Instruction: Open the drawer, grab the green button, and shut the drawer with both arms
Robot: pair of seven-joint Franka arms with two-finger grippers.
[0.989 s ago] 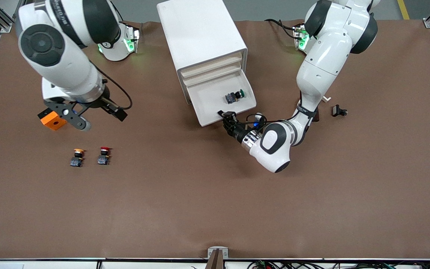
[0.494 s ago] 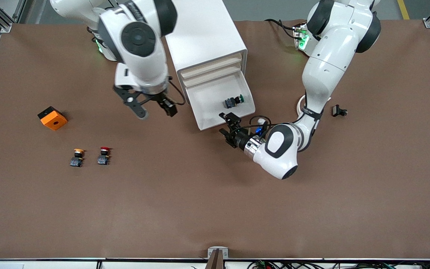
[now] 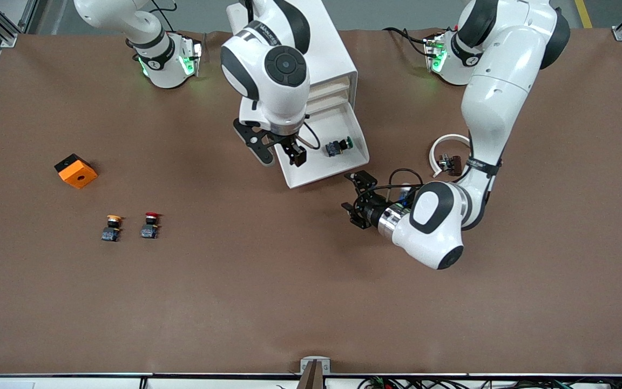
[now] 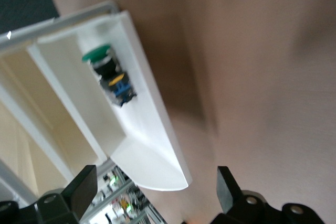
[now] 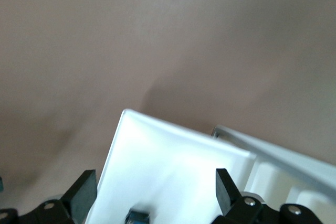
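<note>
The white cabinet (image 3: 335, 54) stands at the table's back with its lowest drawer (image 3: 316, 166) pulled out. In the drawer lies the green-capped button (image 3: 339, 146), toward the left arm's end; the left wrist view shows the button (image 4: 108, 74) against the drawer (image 4: 152, 129) wall. My right gripper (image 3: 278, 155) hangs open over the drawer's end toward the right arm, empty; its fingers (image 5: 84, 192) frame the drawer floor (image 5: 173, 171). My left gripper (image 3: 351, 192) is open and empty, well above the table just in front of the drawer, clear of it.
An orange block (image 3: 76, 170) lies toward the right arm's end of the table. Nearer the front camera stand a yellow-capped button (image 3: 111, 227) and a red-capped button (image 3: 150, 225). A white ring-shaped piece (image 3: 443, 148) lies by the left arm's forearm.
The right arm swung from above the orange block to over the open drawer. The left gripper opened, let go of the drawer front and drew back from it.
</note>
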